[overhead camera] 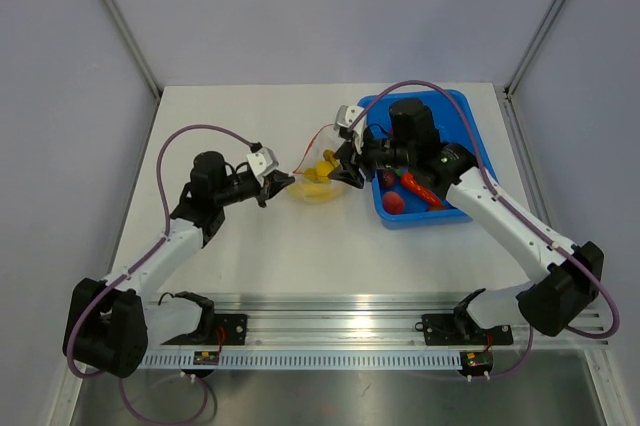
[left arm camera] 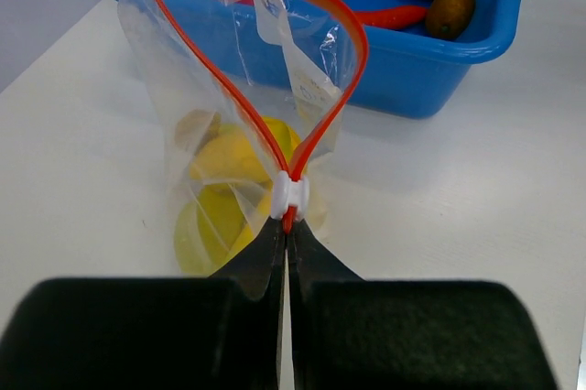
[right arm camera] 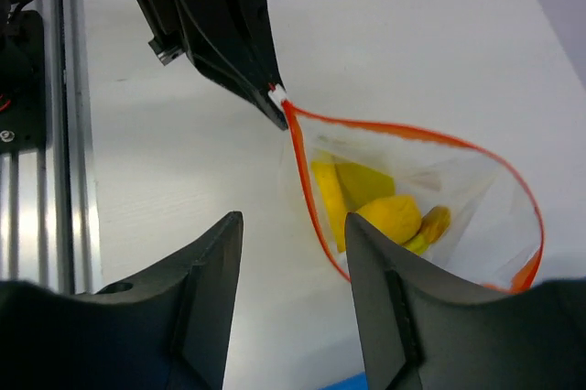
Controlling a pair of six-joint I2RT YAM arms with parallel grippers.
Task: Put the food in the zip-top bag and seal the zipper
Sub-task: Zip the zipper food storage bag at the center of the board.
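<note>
Sealing is what remains, as we judge it: the toy banana [left arm camera: 224,159] already lies inside the zip-top bag [left arm camera: 183,88], which stands on the table just beside the blue bin [left arm camera: 439,70]. The zipper [left arm camera: 364,53] gapes in a wide teardrop loop. The left gripper [left arm camera: 286,225] has its fingers pressed together on the bag's near end, right below the white slider [left arm camera: 289,196]. The right gripper [right arm camera: 293,225] hovers over the mouth with its fingers apart, holding nothing that we can see.

To do this well, we would have the right gripper pinch the far end of the strip and draw it away, so the two sides come flat and taut — a slack, crinkly mouth will buckle rather than mesh. Then the slider has to travel the whole length. We would keep the pull in line with the strip and low to the table, since a lift could tip the banana toward the opening. The film is thin, so a light, even pull seems safer than a tug.

The table [overhead camera: 300,256] is white and matte, and probably gives the bag little grip. Pale walls close it in on three sides, with a metal rail [overhead camera: 340,326] along the near edge. The bin holds a red chili pepper and a round red fruit — close enough that the right arm should swing wide of its rim.
</note>
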